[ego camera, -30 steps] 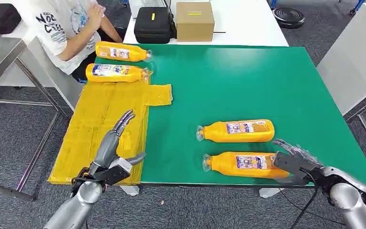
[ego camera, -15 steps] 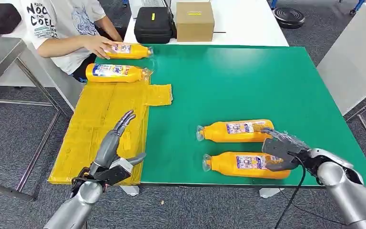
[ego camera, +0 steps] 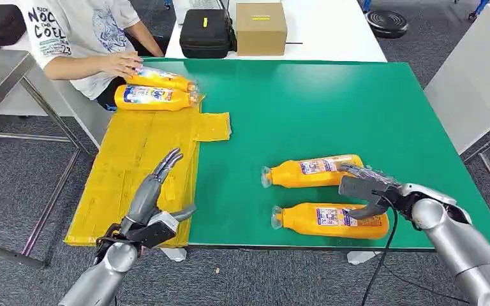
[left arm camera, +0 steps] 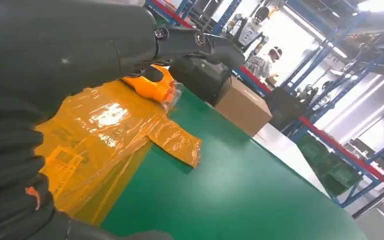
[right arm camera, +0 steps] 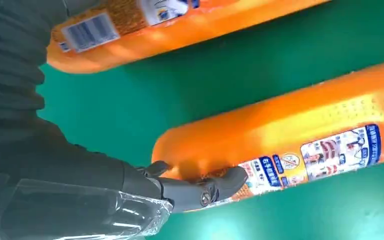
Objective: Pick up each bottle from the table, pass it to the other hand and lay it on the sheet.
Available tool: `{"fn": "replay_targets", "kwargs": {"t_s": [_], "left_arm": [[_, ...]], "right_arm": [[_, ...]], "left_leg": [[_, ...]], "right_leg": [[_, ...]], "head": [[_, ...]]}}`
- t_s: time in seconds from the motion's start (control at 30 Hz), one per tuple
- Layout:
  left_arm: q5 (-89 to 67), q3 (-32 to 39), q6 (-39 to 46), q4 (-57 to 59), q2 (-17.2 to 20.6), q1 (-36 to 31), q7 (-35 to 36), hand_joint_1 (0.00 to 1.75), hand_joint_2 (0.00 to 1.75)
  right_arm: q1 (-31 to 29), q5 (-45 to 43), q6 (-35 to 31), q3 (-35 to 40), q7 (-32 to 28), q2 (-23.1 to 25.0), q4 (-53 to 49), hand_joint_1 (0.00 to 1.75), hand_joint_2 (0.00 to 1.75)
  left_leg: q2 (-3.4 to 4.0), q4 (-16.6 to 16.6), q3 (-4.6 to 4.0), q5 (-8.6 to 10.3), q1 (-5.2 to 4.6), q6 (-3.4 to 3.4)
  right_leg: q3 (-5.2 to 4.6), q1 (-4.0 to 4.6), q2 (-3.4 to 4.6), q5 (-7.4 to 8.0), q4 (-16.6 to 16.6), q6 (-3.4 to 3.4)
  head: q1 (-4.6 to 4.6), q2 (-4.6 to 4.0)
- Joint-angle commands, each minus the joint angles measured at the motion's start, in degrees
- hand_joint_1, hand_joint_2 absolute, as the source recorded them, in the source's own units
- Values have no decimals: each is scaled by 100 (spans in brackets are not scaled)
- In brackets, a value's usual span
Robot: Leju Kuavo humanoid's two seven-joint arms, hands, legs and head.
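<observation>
Two orange bottles lie on their sides on the green table (ego camera: 306, 108), front right: a farther bottle (ego camera: 309, 171) and a nearer bottle (ego camera: 328, 220). My right hand (ego camera: 365, 188) sits between their base ends, fingers spread over the farther bottle's base and thumb towards the nearer one. In the right wrist view a fingertip (right arm camera: 230, 179) touches a labelled bottle (right arm camera: 290, 132); the other bottle (right arm camera: 180, 25) lies beside it. My left hand (ego camera: 153, 204) hovers open over the yellow sheet (ego camera: 134, 159). Two more bottles lie at the sheet's far end: one (ego camera: 156, 97) flat, one (ego camera: 166, 80) under a person's hand.
A person (ego camera: 83, 32) sits at the table's far left corner. A black case (ego camera: 205, 32) and a cardboard box (ego camera: 261, 27) stand behind the green table. The left wrist view shows the sheet (left arm camera: 105, 130), the case (left arm camera: 200, 75) and the box (left arm camera: 242, 105).
My right hand has moved in between the two near bottles, and the farther one has shifted and tilted slightly. The person has taken hold of a far bottle and pulled it against the other.
</observation>
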Motion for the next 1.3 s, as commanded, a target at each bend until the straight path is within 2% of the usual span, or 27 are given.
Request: {"fn": "replay_targets", "kwargs": {"t_s": [0.03, 0.3, 0.4, 0.53, 0.67, 0.73, 0.87, 1.23, 1.3], "left_arm": [[-107, -5, -38, 212, 29, -41, 85, 0, 175], [-129, -1, -23, 33, 120, -4, 118, 0, 175], [-151, 59, 15, -312, 155, 199, 135, 0, 175], [-166, 116, -8, -661, 260, 421, 161, 0, 175], [-175, 121, -19, -645, 279, 424, 161, 0, 175], [-173, 133, 4, -662, 278, 438, 148, 0, 175], [-168, 155, -9, -688, 285, 393, 153, 0, 175], [-161, 164, -16, -685, 277, 358, 168, 0, 175], [-150, 152, -17, -660, 280, 298, 201, 0, 175]], "right_arm": [[-964, -102, 90, 871, -62, 388, 1025, 0, 175], [-1041, -165, -92, 872, -187, 461, 1006, 0, 175], [-931, -266, -242, 718, -311, 301, 570, 0, 175], [-250, -476, -316, 186, -315, -162, -515, 0, 175], [139, -533, -324, -44, -323, -330, -939, 0, 175], [737, -590, -297, -440, -315, -470, -1571, 0, 175], [1415, -403, -250, -838, -276, -464, -2266, 0, 175], [1397, -368, -241, -864, -241, -440, -2292, 0, 175], [1577, -358, -245, -930, -205, -542, -2475, 0, 175]], "left_leg": [[34, -1, 24, -10, 7, -12], [15, -1, 13, -3, 4, -6], [12, -1, 12, -4, 4, -7], [5, 6, 15, -12, 6, -11], [-9, 0, 13, -6, 4, -8], [-14, 5, 17, -12, 9, -13], [-32, -1, 12, -6, 9, -11], [-9, 3, 17, -10, 9, -12], [-12, 0, 8, -4, 5, -7]], "right_leg": [[15, 8, 29, 2, -5, -11], [8, 4, 13, 0, -1, -6], [7, 4, 11, 0, -1, -7], [14, 7, 2, -11, 5, -11], [13, 5, -9, -8, -2, -8], [22, 10, -16, -14, 1, -12], [18, 10, -29, -11, -7, -11], [17, 10, -9, -8, -2, -13], [8, 5, -10, -3, -4, -8]], "head": [[0, 0], [-2, 0], [0, 0], [0, 0], [0, 0], [-2, 0], [0, 0], [0, 0], [-2, 0]]}}
